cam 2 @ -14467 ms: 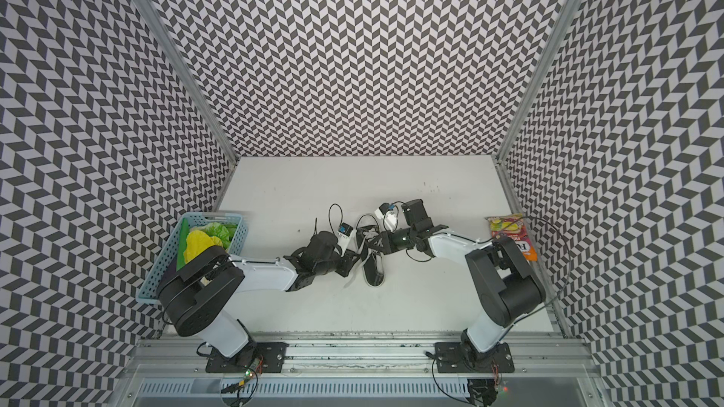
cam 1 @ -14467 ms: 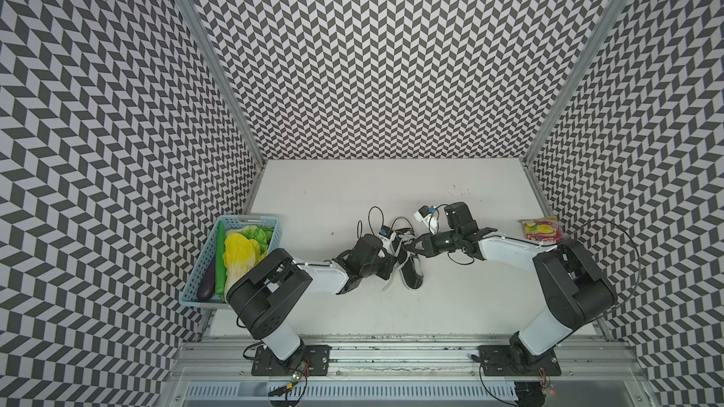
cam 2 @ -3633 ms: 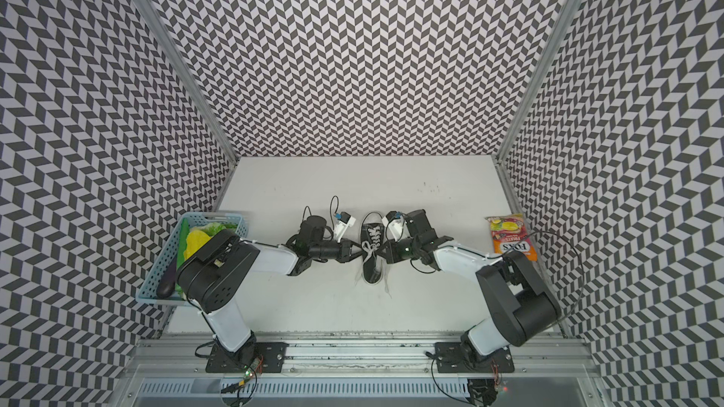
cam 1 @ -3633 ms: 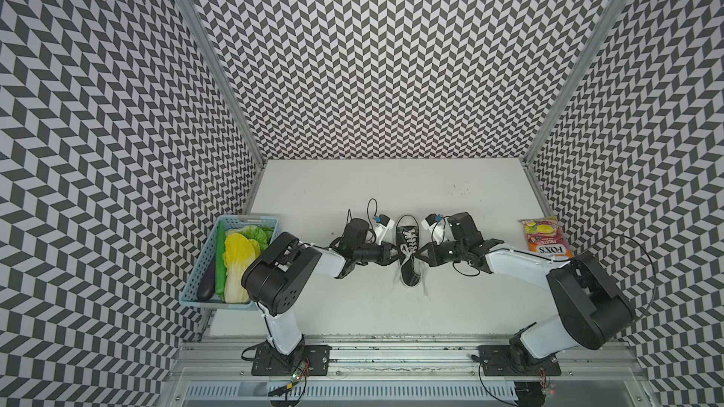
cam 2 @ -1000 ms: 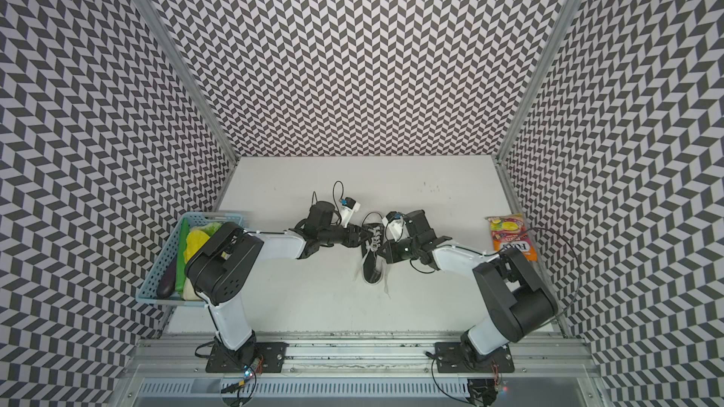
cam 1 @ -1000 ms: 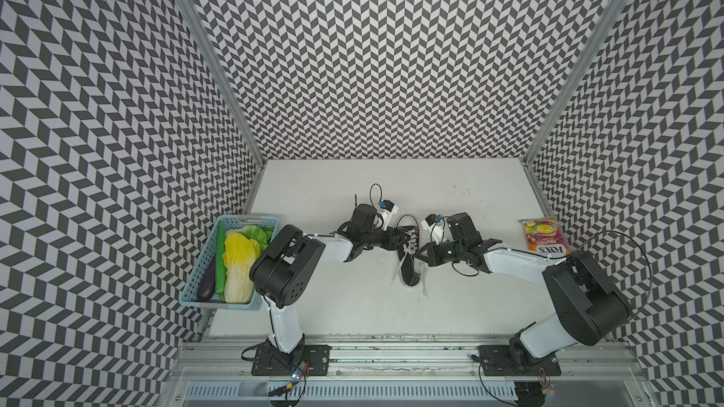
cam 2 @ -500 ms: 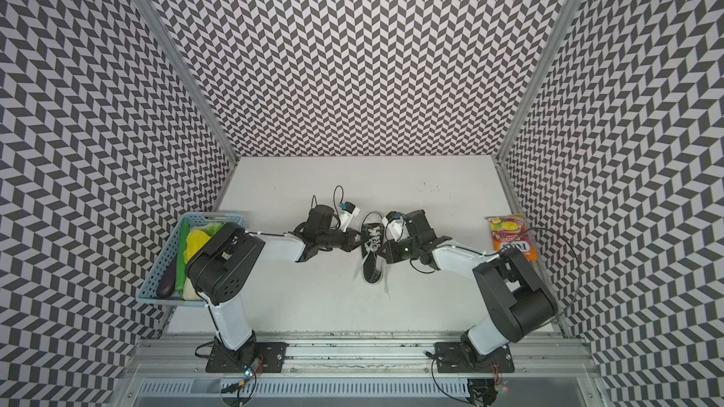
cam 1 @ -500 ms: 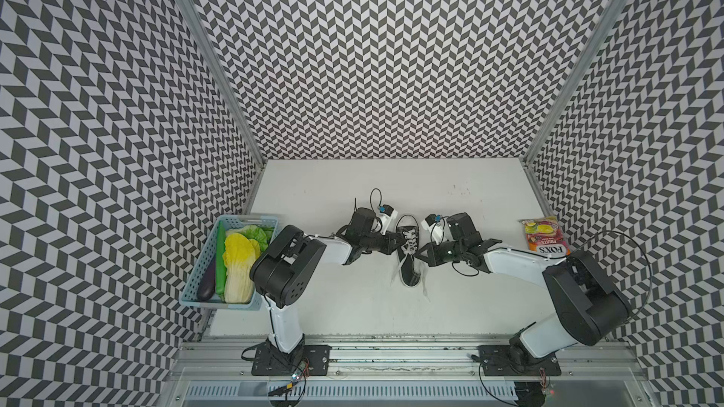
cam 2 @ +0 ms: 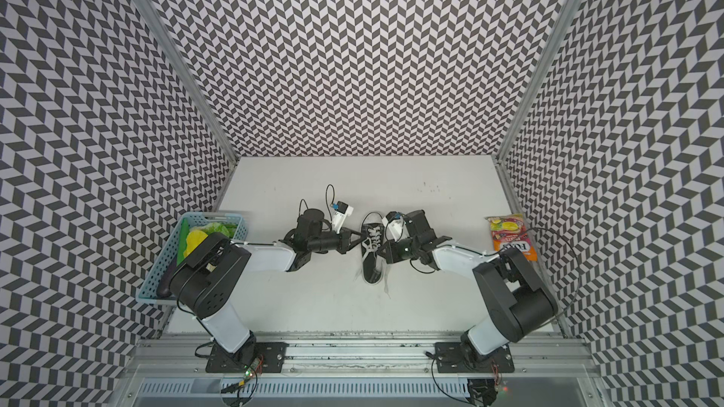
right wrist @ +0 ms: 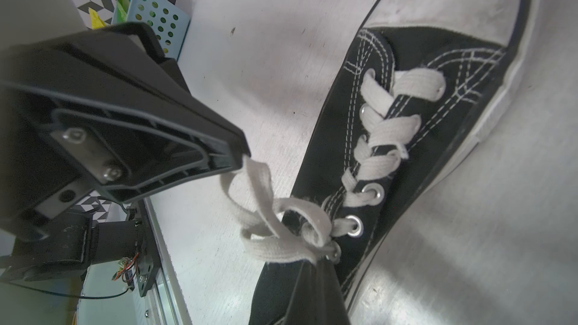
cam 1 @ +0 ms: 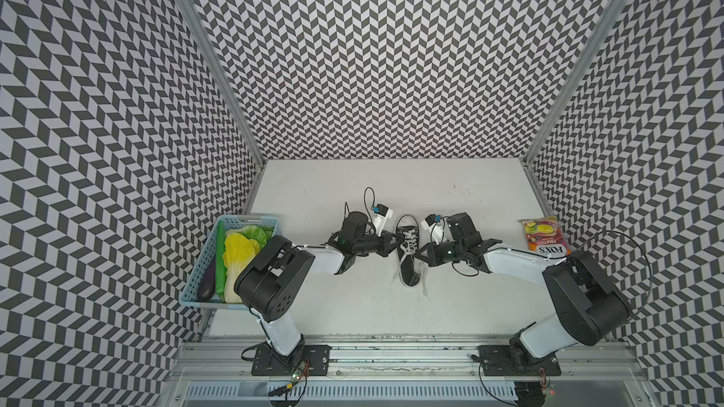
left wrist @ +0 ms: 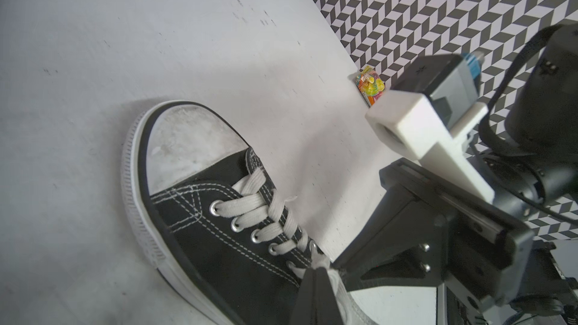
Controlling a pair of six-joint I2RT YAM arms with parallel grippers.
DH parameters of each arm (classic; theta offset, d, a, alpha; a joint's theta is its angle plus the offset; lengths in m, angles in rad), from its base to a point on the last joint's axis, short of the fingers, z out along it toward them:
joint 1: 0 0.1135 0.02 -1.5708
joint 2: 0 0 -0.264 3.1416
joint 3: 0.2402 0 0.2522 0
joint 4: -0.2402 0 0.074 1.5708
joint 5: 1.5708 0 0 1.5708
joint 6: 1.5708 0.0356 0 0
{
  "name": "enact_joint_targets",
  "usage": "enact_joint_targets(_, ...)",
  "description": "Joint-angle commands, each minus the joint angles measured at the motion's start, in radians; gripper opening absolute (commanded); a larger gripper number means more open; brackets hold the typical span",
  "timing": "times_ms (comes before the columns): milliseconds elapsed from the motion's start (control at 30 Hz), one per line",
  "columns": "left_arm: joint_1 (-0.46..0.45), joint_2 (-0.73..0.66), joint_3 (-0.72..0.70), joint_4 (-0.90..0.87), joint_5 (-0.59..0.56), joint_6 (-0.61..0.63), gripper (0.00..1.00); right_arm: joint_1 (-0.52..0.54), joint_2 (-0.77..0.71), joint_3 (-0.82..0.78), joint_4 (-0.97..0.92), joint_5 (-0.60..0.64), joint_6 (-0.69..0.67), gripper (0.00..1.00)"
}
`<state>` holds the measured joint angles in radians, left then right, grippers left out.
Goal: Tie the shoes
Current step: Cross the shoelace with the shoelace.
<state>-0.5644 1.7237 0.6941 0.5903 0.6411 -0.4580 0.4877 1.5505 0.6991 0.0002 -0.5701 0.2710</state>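
White laces (right wrist: 281, 251) are what I am watching. The black shoe (cam 1: 407, 264) lies flat on the worktop (cam 1: 352, 307), right between my two arms, with its toe pointing away from the arm bases.

A second ago the left gripper (cam 1: 393, 243) was about half spread beside the shoe. Now it is pressed together. In the right wrist view a bit of lace comes straight out of its tip, so it is pinching the lace.

The right gripper (cam 1: 420, 256) is on the other side of the shoe. It is pressed together too, just as it was a second ago. Its tip sits on a strand by the shoe's top holes, so I think it is pinching lace as well.

Over the top holes of the shoe, between the two grippers, the laces cross and twist in a loose bunch. I cannot tell if it is a real knot yet.

So now I have lace held on each side of the shoe. I think the next step is to pull both away from the shoe to make the bunch tight. I should go slowly, because the lace may slip out or the shoe may slide.

The blue basket (cam 1: 250, 218) is well away from the shoe on the left arm's side. The snack bag (cam 1: 542, 236) is well away on the right arm's side. Neither is in the way.
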Motion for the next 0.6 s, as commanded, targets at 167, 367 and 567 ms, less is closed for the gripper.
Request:
enact_joint_targets(167,-0.024,-0.053,-0.062,0.057,0.047,0.0,0.04,0.005,-0.019,0.001,0.008,0.026,-0.011,0.0)
enact_joint_targets(367,-0.068,-0.087,-0.091,-0.006,0.037,0.045,0.07,0.005,-0.023,-0.001,0.006,0.033,-0.009,0.0)
enact_joint_targets(567,-0.156,-0.033,-0.092,-0.066,-0.037,0.09,0.07,0.005,-0.066,0.016,0.006,-0.007,-0.006,0.0)
